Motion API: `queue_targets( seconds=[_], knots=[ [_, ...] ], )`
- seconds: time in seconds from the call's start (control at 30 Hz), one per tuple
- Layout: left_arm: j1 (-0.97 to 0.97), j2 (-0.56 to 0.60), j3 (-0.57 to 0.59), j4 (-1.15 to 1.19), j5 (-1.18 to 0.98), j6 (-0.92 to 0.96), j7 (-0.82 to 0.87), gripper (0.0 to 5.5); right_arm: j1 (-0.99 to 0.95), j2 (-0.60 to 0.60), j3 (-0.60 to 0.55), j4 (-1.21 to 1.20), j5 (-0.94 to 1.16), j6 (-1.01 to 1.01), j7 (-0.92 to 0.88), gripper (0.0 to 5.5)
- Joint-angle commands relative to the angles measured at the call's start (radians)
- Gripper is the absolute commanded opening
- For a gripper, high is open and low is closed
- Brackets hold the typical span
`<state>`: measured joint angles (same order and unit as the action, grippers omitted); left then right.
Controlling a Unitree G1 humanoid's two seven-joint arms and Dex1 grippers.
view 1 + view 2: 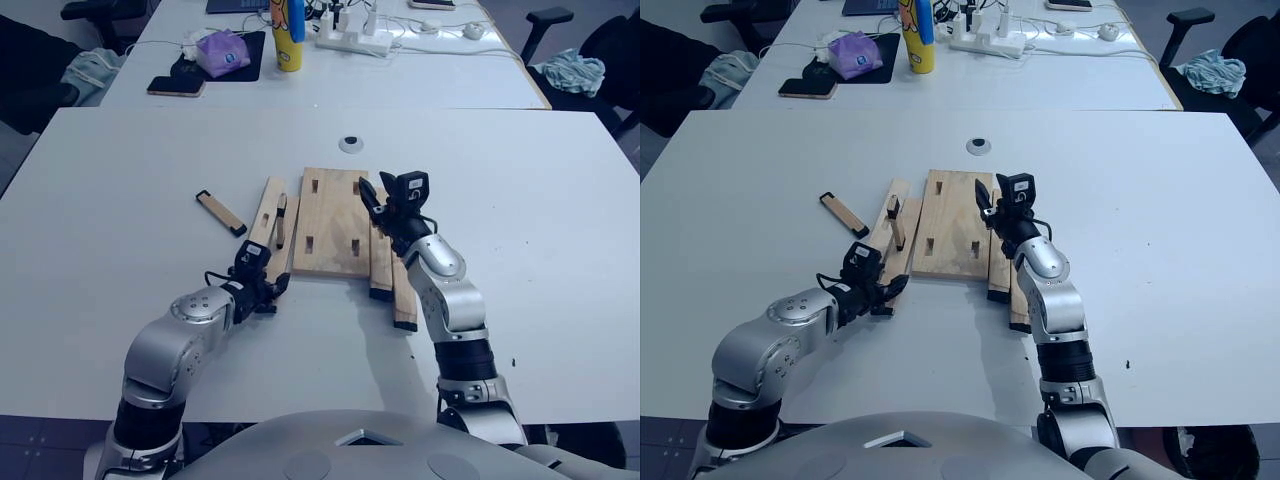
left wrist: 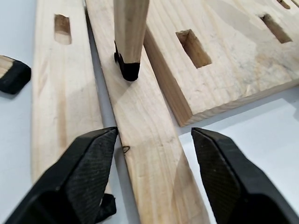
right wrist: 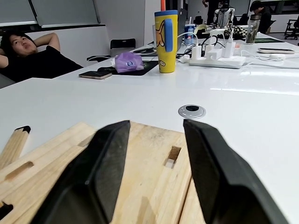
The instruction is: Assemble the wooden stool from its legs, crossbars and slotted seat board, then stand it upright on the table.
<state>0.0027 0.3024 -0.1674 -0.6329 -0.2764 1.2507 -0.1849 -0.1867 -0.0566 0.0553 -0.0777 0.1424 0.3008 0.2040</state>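
Black and ribbed, the left pincer (image 2: 154,135) is spread apart, straddling the near end of a pale wooden leg (image 2: 149,163) that lies flat on the desk (image 1: 120,200); a short black-tipped crossbar (image 2: 128,37) stands up from that leg farther up, and a second slotted leg (image 2: 60,93) lies just beside it. The right pincer (image 3: 156,126) is likewise spread, holding nothing, hovering over the right edge of the slotted seat board (image 1: 335,220); two more legs (image 1: 381,265) lie against that edge, and a loose crossbar (image 1: 220,212) sits apart to the left.

By my reading the job is just under way (one crossbar is already slotted into a leg); the step in hand looks like picking up the first leg. That calls for closing across its narrow width, minding the crossbar set in it.

No lettering is legible on the wood, only a tiny pencilled mark (image 2: 125,149); the yellow cup (image 3: 166,42) bears a cartoon figure.
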Motion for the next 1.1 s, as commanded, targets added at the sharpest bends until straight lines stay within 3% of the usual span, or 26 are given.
queue_targets(
  seconds=[0.03, 0.4, 0.63, 0.93, 1.1],
  knots=[
    [0.004, 0.018, -0.016, 0.026, 0.003, 0.079, 0.005, 2.94, 0.022, 0.012, 0.003, -0.018, -0.007, -0.003, -0.019, 2.12],
    [-0.044, 0.020, 0.008, 0.066, -0.006, 0.151, -0.011, 2.94, 0.045, 0.033, 0.001, -0.030, -0.013, -0.011, -0.058, 2.12],
    [-0.037, 0.012, 0.011, 0.075, -0.007, 0.143, -0.013, 2.20, 0.035, 0.030, -0.010, -0.023, -0.011, -0.011, -0.057, 2.12],
    [-0.036, -0.052, 0.065, 0.074, 0.031, -0.003, 0.048, 2.07, 0.030, 0.013, 0.005, -0.012, -0.005, -0.003, -0.014, 2.12],
    [-0.086, -0.107, 0.115, 0.058, 0.032, -0.228, 0.050, 2.06, 0.000, -0.014, 0.016, 0.003, 0.001, 0.012, 0.037, 2.12]
  ],
)
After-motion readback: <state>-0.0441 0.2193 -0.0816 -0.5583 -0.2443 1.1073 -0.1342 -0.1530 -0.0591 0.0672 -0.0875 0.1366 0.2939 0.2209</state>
